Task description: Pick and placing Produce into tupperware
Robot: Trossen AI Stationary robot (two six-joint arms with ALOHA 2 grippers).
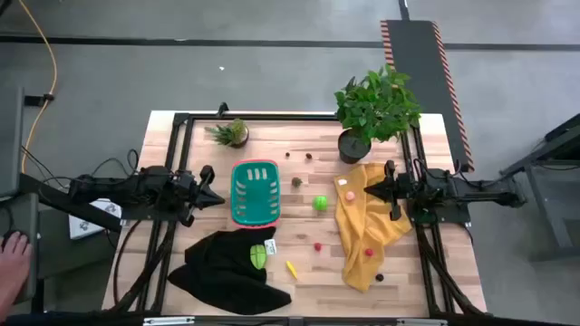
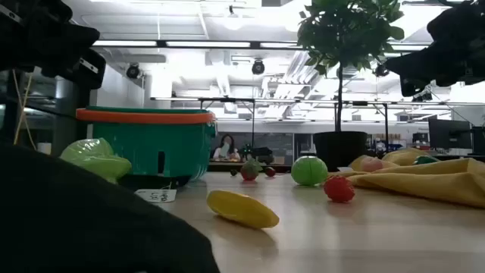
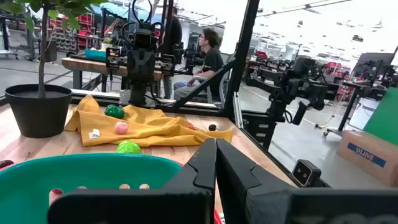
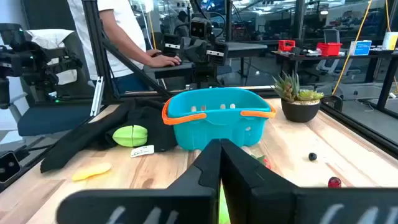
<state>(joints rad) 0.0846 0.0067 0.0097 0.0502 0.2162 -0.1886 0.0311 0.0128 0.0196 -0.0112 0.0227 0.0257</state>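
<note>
No produce is yet held: left gripper [image 1: 217, 197] and right gripper [image 1: 367, 190] are clenched empty either side of the empty teal basket [image 1: 255, 193] (toys scattered), so a green ball [image 1: 320, 203] pick is judged next.

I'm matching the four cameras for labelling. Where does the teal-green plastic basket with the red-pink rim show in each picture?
High view: teal-green plastic basket with the red-pink rim, centre-left, beside the left claw.
Low view: left of centre, seen from the side.
Left wrist view: bottom left, close up.
Right wrist view: centre.
Shared landmark: the round bright green toy fruit lying near the basket.
</note>
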